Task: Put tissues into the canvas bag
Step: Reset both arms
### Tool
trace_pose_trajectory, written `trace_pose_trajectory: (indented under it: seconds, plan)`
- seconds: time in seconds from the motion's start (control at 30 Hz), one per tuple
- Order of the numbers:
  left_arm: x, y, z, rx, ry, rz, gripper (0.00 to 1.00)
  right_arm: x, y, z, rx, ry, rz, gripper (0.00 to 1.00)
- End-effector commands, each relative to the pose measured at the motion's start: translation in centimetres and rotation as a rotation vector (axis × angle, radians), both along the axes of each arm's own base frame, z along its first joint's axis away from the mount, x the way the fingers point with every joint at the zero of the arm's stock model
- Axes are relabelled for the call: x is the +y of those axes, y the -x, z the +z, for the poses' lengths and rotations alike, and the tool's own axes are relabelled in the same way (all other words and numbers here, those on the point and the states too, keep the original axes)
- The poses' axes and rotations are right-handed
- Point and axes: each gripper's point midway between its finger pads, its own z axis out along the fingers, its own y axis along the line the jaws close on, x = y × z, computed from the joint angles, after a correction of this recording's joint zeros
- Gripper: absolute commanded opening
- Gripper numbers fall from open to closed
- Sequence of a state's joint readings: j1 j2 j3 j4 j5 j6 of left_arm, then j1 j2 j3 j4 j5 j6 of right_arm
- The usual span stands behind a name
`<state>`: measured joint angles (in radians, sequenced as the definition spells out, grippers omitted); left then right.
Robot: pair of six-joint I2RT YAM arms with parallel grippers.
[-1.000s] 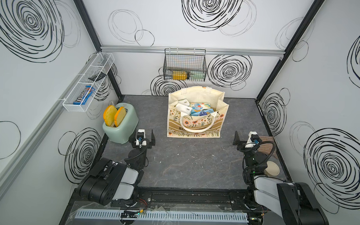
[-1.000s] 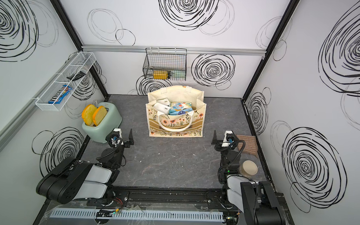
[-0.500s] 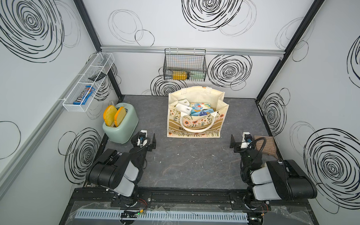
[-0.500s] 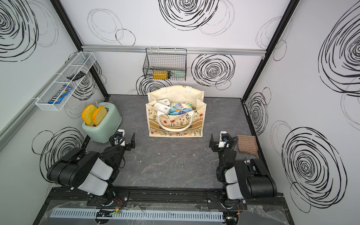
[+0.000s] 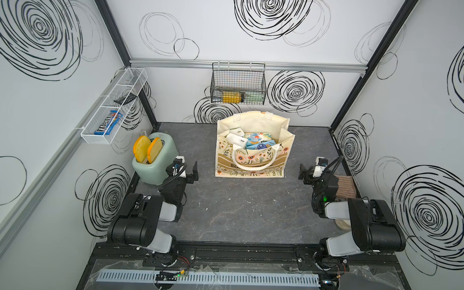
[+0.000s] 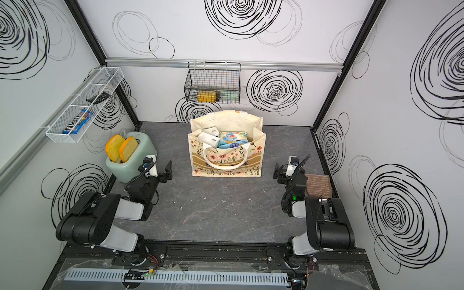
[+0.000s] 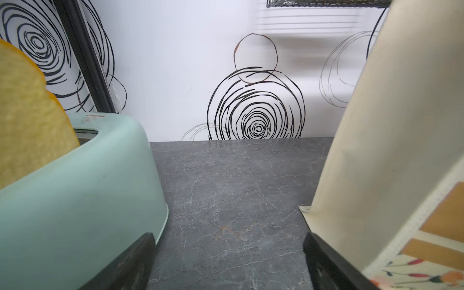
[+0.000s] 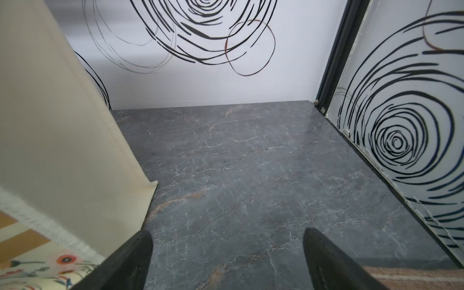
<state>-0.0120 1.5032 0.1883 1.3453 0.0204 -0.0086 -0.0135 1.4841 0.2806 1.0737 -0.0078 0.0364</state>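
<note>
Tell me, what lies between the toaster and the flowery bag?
Only bare dark tabletop separates the toaster and canvas bag, seen in the left wrist view; the open left gripper faces that gap.

The right gripper point(image 8: 227, 234) stands spread wide beside the canvas bag point(image 8: 62, 138).

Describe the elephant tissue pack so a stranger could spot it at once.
Find the cream tote below the wire basket. In its open top, the elephant pack lies beside white packs, the only one printed with colourful cartoons.
</note>
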Motion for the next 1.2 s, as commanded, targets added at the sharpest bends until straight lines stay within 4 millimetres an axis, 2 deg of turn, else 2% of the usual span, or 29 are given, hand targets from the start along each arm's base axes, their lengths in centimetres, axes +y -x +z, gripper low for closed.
trace_pose_trajectory:
  seconds: [0.0, 0.03, 0.07, 0.1, 0.13, 0.2, 0.23, 0.3, 0.37, 0.43, 0.5, 0.67, 1.17]
  plan:
    - [-0.3, 0.1, 1.1, -0.043, 0.012, -0.017, 0.96, 2.6, 0.8, 0.4, -0.023, 0.025, 0.157, 0.98]
    - [-0.3, 0.1, 1.1, -0.042, 0.012, -0.017, 0.96, 3.5, 1.6, 0.8, -0.050, 0.042, 0.218, 0.97]
    - [-0.3, 0.1, 1.1, -0.042, 0.012, -0.018, 0.96, 3.4, 2.0, 0.8, -0.064, 0.039, 0.209, 0.97]
    - [-0.3, 0.1, 1.0, -0.041, 0.012, -0.017, 0.96, 2.1, 1.8, 0.6, -0.063, 0.025, 0.132, 0.97]
    - [-0.3, 0.1, 1.1, -0.042, 0.012, -0.017, 0.96, -1.1, 0.9, 0.1, -0.034, -0.035, -0.067, 0.97]
    - [-0.4, 0.1, 1.1, -0.042, 0.012, -0.019, 0.96, -2.2, 1.0, 0.4, -0.025, -0.047, -0.154, 0.97]
    - [-0.3, 0.1, 1.0, -0.041, 0.012, -0.017, 0.96, -2.2, 1.0, 0.4, -0.034, -0.033, -0.157, 0.97]
    - [-0.3, 0.1, 1.0, -0.040, 0.012, -0.017, 0.96, 2.1, 1.1, 0.6, -0.041, 0.059, 0.070, 0.97]
    - [-0.3, 0.1, 1.1, -0.042, 0.012, -0.017, 0.96, 1.8, 1.7, 0.5, -0.055, 0.056, 0.059, 0.98]
    - [-0.4, 0.1, 1.1, -0.043, 0.011, -0.018, 0.96, -0.5, -0.2, -0.3, 0.012, -0.014, -0.052, 0.98]
    - [-0.4, 0.1, 1.1, -0.042, 0.012, -0.018, 0.96, -1.6, 0.7, 0.2, -0.028, -0.036, -0.107, 0.97]
    - [-0.3, 0.1, 1.1, -0.042, 0.012, -0.017, 0.96, -0.8, 0.6, 0.1, -0.014, -0.006, -0.068, 0.97]
    - [-0.3, 0.1, 1.1, -0.042, 0.012, -0.017, 0.96, -0.7, 0.1, -0.3, 0.009, -0.011, -0.063, 0.97]
